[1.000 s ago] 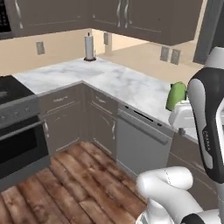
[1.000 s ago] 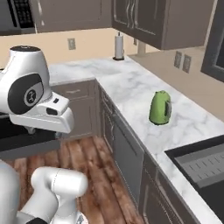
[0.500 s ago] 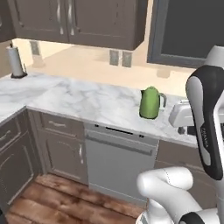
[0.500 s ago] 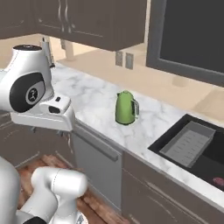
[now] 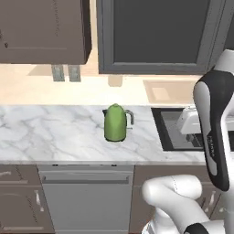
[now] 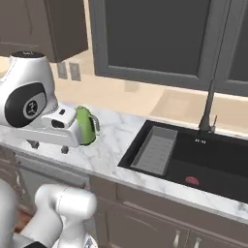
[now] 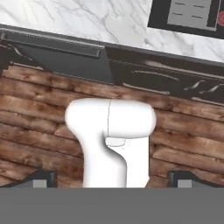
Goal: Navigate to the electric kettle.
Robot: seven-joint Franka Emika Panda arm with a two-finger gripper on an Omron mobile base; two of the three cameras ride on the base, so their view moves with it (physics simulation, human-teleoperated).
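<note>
The gripper (image 7: 112, 183) hangs over the wood floor (image 7: 39, 113), fingertips (image 7: 41, 180) wide apart, holding nothing. Beyond the dishwasher (image 5: 87, 196), the electric kettle (image 5: 115, 122) stands mid-depth on the marble counter (image 5: 50, 132), just left of the sink (image 6: 193, 155). To finish well, the base should likely stop square to the kettle, near the counter's front edge. The arm hides part of the kettle in the right base view.

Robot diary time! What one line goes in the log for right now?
phase: facing kettle | lime-green rounded electric kettle: upright on white marble counter, left of black sink | gripper: aimed at wood floor, holding nothing
</note>
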